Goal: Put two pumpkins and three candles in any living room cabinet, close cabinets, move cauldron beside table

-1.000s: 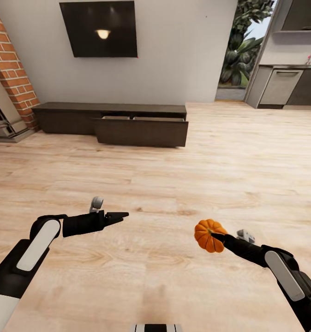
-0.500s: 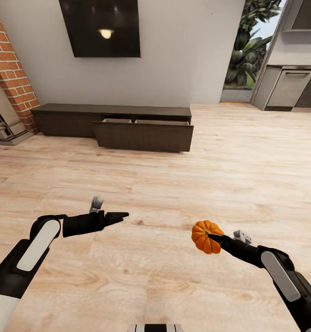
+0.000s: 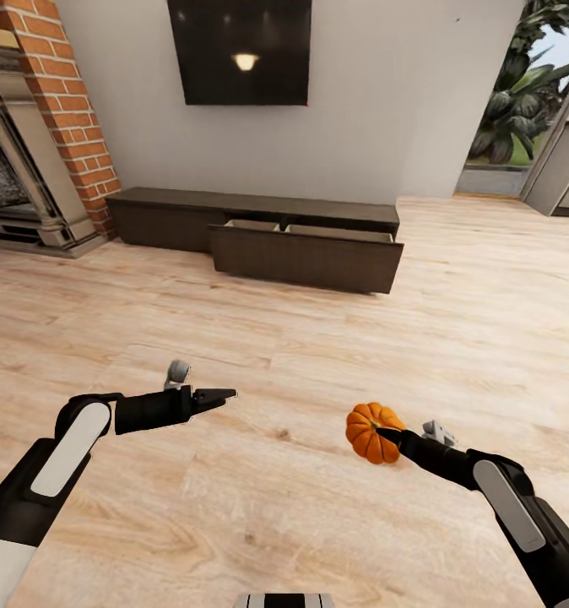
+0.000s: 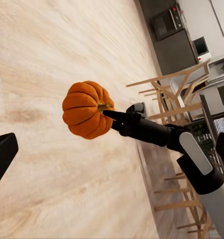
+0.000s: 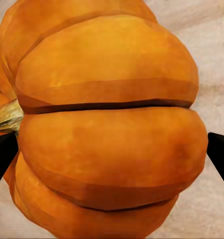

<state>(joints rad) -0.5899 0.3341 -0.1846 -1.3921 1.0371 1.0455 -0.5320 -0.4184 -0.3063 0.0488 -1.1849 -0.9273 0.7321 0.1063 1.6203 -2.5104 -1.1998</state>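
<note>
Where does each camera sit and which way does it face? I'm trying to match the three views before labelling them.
Head view: on the robot's head, facing forward and down at the wood floor and cabinet; both arms show, left gripper, right gripper.
Left wrist view: on the left arm, looking across at the right arm holding the pumpkin.
Right wrist view: on the right arm, looking along its fingers at the pumpkin close up.
All three share the pumpkin.
</note>
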